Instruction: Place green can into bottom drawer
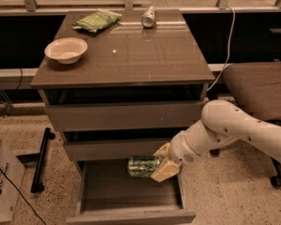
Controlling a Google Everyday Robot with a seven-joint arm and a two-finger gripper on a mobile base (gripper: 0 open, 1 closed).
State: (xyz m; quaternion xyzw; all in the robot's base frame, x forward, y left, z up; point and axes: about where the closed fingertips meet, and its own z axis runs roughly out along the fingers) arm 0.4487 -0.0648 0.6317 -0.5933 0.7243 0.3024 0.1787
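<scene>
The green can [143,166] lies sideways in my gripper [160,165], which is shut on its right end. The white arm reaches in from the right. The can hangs just above the open bottom drawer [131,213], over the right part of its plain grey interior and close under the middle drawer's front. The bottom drawer is pulled out towards the camera.
On the cabinet top [145,60] stand a white bowl [65,49], a flat green snack bag [97,20] and a silver-grey can [149,17] lying on its side. An office chair [260,90] is at the right. A black bar [41,161] and a cardboard box [2,186] are on the floor at the left.
</scene>
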